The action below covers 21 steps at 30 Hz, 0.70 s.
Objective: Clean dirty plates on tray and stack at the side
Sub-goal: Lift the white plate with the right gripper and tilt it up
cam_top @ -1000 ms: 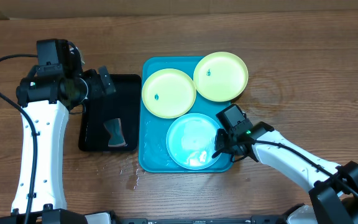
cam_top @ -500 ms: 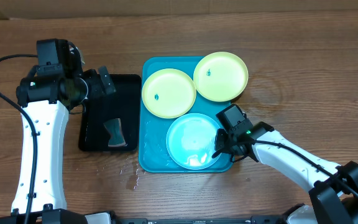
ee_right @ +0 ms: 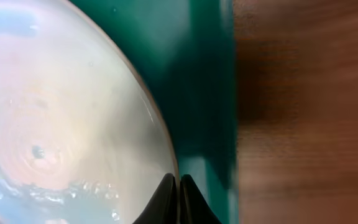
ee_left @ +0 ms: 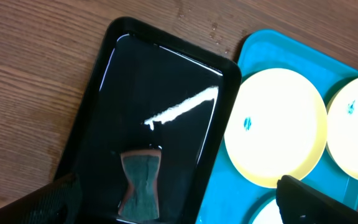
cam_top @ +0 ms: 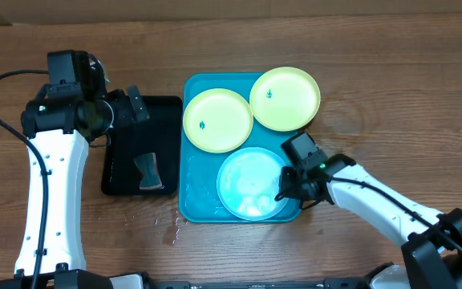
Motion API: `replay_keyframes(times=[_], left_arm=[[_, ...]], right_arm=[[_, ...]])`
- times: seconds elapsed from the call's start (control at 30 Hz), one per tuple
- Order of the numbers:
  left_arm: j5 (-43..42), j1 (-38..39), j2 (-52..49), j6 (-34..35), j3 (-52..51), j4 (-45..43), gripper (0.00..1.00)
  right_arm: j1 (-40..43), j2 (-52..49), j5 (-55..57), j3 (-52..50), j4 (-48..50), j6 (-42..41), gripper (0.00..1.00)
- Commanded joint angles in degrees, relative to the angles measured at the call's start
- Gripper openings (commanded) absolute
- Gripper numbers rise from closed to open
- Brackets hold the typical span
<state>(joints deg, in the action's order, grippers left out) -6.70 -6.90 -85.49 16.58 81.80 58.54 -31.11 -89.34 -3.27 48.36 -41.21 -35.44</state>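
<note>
We're pinching the rim of the round light-blue plastic plate [cam_top: 251, 183] w/ the right gripper [ee_right: 178, 186], newly closed since a sec ago. Bare wooden table [cam_top: 375, 120] lies just beside it, and the left gripper [ee_left: 185, 199] is gaping wide.

The counter [cam_top: 375, 64] looks like brown wood, its grain plain and its finish matt. The tray [cam_top: 195, 201] is turquoise plastic, smooth with a light sheen. The left yellow-green plate [cam_top: 217, 120] and the right yellow-green plate [cam_top: 285, 98] are smooth plastic, nearly matt. The blue plate [cam_top: 251, 183] is pale, glossy and beaded with wet. The black tray [ee_left: 160, 81] is highly glossy and carries a bright streak of reflected light. On it the sponge [ee_left: 140, 183] looks coarse and dull. The left arm [cam_top: 50, 185] has a smooth white plastic shell.
</note>
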Motion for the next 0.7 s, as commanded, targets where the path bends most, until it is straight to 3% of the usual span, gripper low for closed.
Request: replay_keyframes(times=[0.0,0.17,0.33,0.67], left_arm=[[-0.4,-0.2,0.5,1.0,1.2,-0.1,1.0],[-0.4,-0.2,0.5,1.0,1.2,-0.1,1.0],[-0.4,-0.2,0.5,1.0,1.2,-0.1,1.0],[-0.4,-0.2,0.5,1.0,1.2,-0.1,1.0]], right_arm=[[1.0,0.4,-1.6,6.6,-5.8,1.5,0.04],[0.8,0.5,-3.7,13.2,-13.9,2.8,0.04],[0.8,0.5,-11.5,17.9,-15.9,3.0,0.04],[-2.6,0.3,-12.4,18.8,-3.6,0.1,0.04]])
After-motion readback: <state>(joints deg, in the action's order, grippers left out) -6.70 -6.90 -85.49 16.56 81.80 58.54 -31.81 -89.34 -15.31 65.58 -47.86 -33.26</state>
